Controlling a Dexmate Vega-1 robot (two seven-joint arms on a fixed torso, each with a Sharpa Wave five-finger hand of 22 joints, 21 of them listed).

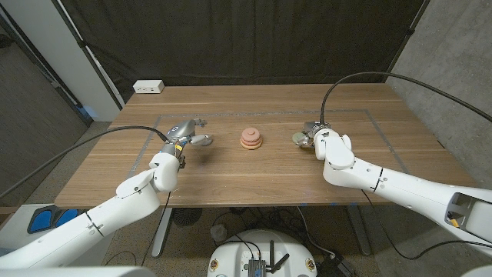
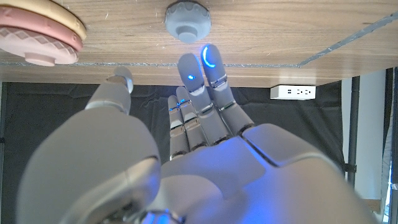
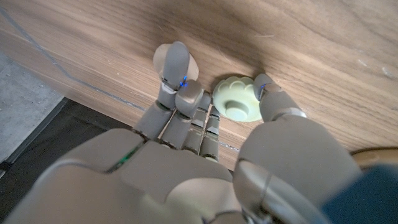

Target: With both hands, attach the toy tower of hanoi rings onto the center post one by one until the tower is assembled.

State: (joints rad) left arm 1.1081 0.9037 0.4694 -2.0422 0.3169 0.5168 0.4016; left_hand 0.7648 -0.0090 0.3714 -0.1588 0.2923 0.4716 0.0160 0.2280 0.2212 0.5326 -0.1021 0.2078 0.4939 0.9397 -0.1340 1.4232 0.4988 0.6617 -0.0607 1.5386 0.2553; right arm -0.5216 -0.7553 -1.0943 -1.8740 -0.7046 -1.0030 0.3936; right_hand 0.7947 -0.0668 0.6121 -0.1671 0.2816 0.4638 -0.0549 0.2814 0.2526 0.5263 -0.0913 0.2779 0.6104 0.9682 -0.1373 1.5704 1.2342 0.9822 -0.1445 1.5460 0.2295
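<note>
We see the tower (image 1: 251,139) in the middle of the wooden table (image 1: 254,181), with pink and tan rings stacked on it. Our right hand (image 1: 314,137) is to its right, and its thumb and fingers (image 3: 176,68) touch both sides of a small pale green ring (image 3: 237,99) on the table. Our left hand (image 1: 184,137) is to the tower's left, fingers apart, holding nothing. A small grey ring (image 2: 188,20) lies just past its fingertips (image 2: 209,59). We cannot read any words.
</note>
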